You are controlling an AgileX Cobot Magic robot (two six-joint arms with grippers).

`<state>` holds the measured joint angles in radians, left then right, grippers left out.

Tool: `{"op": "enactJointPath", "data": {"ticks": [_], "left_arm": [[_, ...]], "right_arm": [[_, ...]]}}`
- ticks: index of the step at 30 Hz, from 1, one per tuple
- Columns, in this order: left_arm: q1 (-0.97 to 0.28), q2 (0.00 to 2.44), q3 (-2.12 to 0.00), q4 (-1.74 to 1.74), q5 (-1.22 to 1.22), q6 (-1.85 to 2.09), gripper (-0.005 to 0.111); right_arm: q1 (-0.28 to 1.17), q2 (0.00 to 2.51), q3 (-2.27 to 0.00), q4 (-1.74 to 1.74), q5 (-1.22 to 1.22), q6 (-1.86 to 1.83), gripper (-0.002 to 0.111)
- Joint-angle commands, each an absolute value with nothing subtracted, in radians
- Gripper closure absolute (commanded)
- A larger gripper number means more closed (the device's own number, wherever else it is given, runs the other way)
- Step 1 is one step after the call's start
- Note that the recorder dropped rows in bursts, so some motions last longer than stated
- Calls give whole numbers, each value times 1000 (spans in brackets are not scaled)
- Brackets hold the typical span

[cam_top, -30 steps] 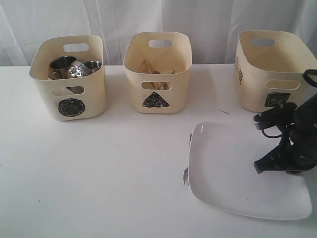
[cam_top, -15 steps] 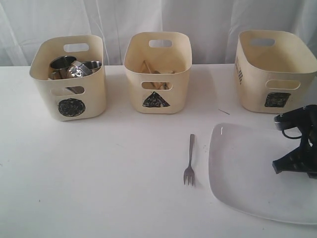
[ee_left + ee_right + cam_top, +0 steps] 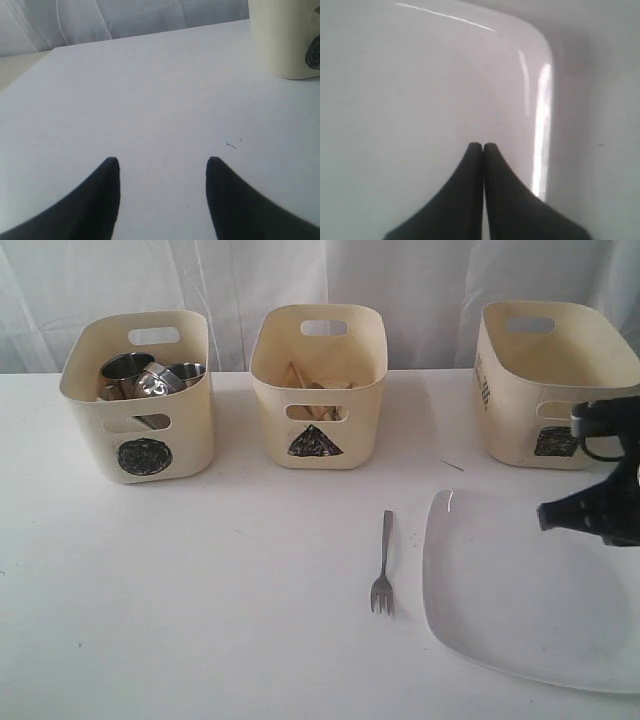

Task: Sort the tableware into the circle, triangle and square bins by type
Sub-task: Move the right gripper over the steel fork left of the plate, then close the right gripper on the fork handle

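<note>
3 cream tubs: circle bin [image 3: 190,445], triangle bin [image 3: 268,430], square bin [image 3: 510,430]. 1 white square plate [image 3: 520,600], 1 steel fork [image 3: 384,565]. At least 2 steel mugs [image 3: 127,368]; chopsticks [image 3: 296,375] uncountable.

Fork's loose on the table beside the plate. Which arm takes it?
Right, probably. Right gripper hovers over the white plate beside the fork, though shut. Left gripper is open but over bare table by a cream bin, outside the exterior view.

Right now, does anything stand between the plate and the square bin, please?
Nothing visible does: only bare table lies between the plate and the square bin; the shut right hand is over the plate.
</note>
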<state>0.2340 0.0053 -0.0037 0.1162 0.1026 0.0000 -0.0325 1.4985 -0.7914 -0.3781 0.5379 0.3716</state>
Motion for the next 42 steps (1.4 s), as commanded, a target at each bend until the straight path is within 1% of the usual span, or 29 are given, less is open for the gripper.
{"op": "enactJointPath", "data": {"ticks": [1, 7, 12, 14, 17, 19, 21, 27, 42], "left_arm": [[236, 0, 0, 106, 98, 0, 50], [236, 0, 0, 106, 98, 0, 50], [236, 0, 0, 106, 98, 0, 50], [236, 0, 0, 106, 98, 0, 50], [236, 0, 0, 106, 98, 0, 50], [236, 0, 0, 106, 98, 0, 50], [236, 0, 0, 106, 98, 0, 50], [236, 0, 0, 106, 98, 0, 50], [236, 0, 0, 106, 98, 0, 50]], "right_arm": [[97, 1465, -854, -226, 555, 278, 108], [264, 1559, -1011, -143, 618, 278, 108], [344, 1674, -1137, -132, 652, 253, 107], [369, 1720, -1180, -132, 670, 231, 101], [398, 1776, -1229, -126, 696, 226, 87], [408, 1808, -1246, -110, 695, 228, 80], [408, 1832, -1251, -88, 687, 244, 77], [408, 1888, -1255, -82, 662, 370, 77], [408, 1953, -1255, -84, 623, 450, 77]]}}
